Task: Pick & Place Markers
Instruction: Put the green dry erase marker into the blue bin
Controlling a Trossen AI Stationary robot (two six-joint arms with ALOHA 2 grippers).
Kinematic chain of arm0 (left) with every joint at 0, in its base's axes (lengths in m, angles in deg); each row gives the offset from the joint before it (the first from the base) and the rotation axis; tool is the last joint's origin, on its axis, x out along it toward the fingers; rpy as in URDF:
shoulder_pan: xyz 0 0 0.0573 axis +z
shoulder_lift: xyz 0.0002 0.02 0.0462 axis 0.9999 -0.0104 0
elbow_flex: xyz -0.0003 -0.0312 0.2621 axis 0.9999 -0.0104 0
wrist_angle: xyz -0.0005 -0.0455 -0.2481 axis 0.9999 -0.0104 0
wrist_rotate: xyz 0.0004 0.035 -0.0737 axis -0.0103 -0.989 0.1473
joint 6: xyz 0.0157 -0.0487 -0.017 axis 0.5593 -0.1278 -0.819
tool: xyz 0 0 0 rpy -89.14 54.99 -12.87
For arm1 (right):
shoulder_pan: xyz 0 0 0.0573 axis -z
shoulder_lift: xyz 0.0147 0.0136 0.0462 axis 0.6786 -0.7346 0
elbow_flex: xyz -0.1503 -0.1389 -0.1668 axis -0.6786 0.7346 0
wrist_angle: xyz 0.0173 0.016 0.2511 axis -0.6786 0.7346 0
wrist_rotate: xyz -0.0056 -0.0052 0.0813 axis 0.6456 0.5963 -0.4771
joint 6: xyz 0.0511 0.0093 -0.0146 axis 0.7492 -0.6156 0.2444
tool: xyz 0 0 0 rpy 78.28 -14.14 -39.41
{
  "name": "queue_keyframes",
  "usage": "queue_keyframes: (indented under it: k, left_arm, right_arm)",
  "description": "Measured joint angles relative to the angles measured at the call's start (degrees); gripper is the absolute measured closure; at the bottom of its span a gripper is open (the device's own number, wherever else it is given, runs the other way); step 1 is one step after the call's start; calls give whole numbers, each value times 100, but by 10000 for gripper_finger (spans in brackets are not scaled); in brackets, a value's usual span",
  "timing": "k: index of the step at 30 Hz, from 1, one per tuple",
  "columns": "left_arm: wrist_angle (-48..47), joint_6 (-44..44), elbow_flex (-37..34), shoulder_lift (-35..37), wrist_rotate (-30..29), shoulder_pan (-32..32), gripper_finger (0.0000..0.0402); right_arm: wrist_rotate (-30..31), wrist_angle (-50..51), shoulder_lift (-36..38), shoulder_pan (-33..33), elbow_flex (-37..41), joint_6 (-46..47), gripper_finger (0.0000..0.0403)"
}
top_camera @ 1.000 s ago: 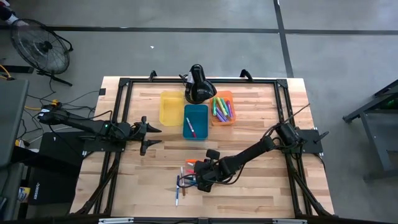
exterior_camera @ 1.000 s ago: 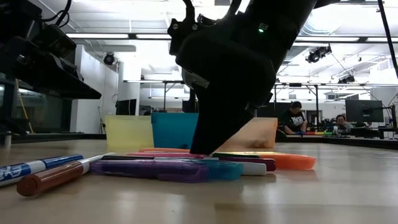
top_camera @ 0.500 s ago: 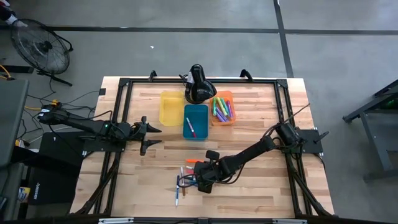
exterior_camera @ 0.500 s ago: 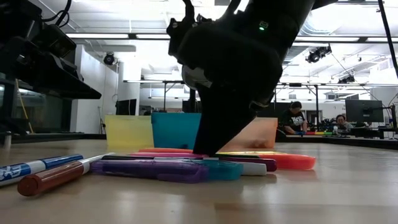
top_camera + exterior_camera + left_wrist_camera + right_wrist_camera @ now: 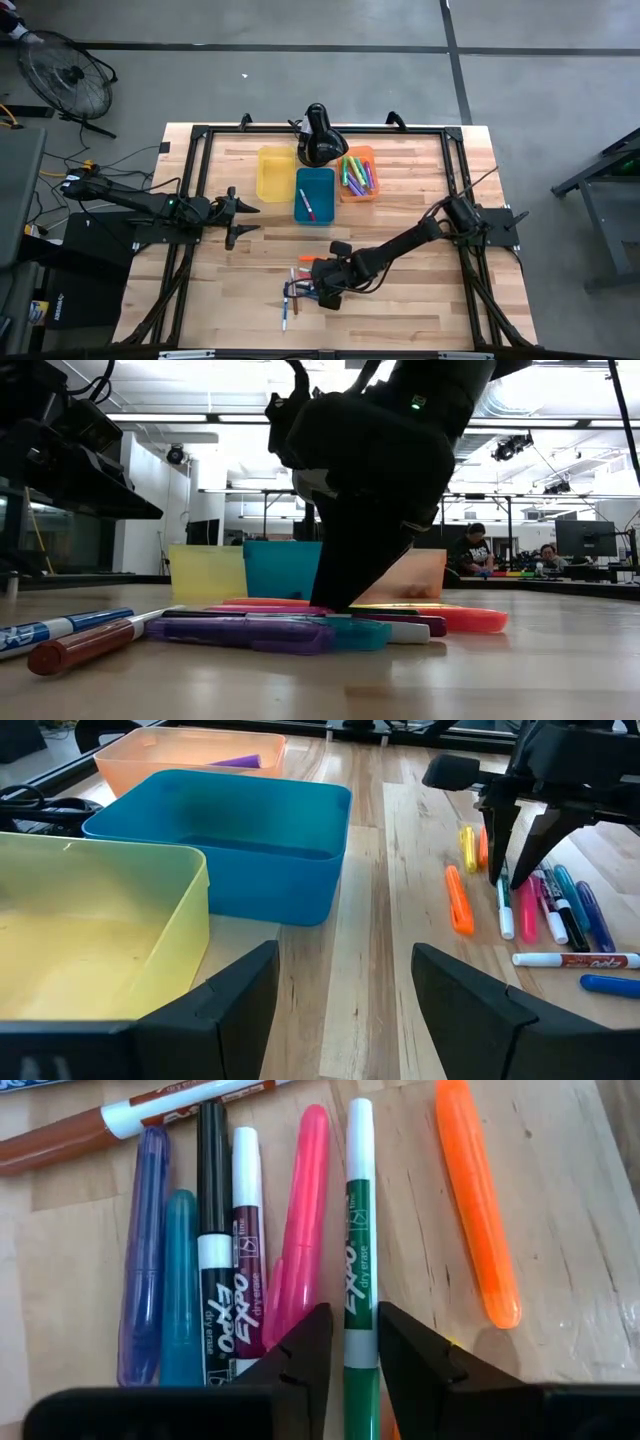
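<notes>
Over the last second the right gripper (image 5: 312, 292) has barely shifted: in the low view its dark body is sitting slightly differently over the pile, and its tips are still planted among the loose markers (image 5: 300, 285) near the front middle of the table. The fingers (image 5: 300, 1350) are standing either side of a green-and-white marker (image 5: 357, 1240) with only a narrow gap, so the jaws are closing around it, though I cannot tell whether they are actually pinching it yet. Just beside it are lying a pink marker (image 5: 300, 1220), a maroon one, a black one, a teal one and a purple marker (image 5: 143, 1250); an orange marker (image 5: 478, 1210) is lying a little apart.

More markers are already sitting in the orange bin (image 5: 357, 192) and the blue bin (image 5: 314, 208) at the far side; the yellow bin (image 5: 274, 176) looks empty. The left gripper (image 5: 238, 218) is waiting with fingers spread, left of the bins.

The risk, as I judge it, is crowding: the pink marker is close beside the green one, so a finger may catch it and drag it or lift both. A grip near the marker's end could also let it tilt and slip out.
</notes>
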Motion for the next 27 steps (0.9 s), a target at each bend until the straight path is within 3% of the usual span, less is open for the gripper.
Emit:
queue_keyframes:
  k: [6, 27]
  left_arm:
    - [0, -1, 0, 0, 1, 0, 177]
    - [0, 0, 0, 0, 2, -1, 177]
  right_arm:
    - [-332, 56, -108, 76, -2, 97, 331]
    - [-272, 80, -99, 63, 20, -45, 368]
